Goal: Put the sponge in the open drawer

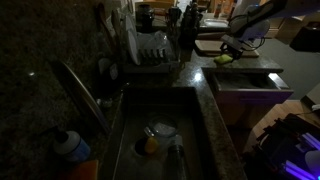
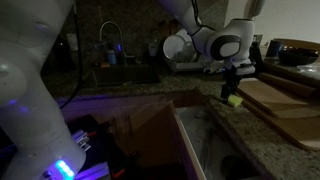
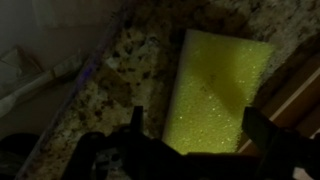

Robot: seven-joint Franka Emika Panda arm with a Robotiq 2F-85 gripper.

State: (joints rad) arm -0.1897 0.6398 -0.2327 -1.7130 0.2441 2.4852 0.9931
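The sponge (image 3: 215, 90) lies flat on the granite counter (image 3: 120, 80) directly beneath the gripper (image 3: 196, 115), jaws spread wide.

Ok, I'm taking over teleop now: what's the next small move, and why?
Probably lower straight down, then close. The gripper is open, and the sponge lies flat on the counter, roughly between the fingers. The exterior views suggest the fingers are just above it, not gripping yet.

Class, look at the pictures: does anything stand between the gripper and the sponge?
Nothing visible does. In the wrist view the open gripper hangs directly over the sponge on the countertop, with no object between them.
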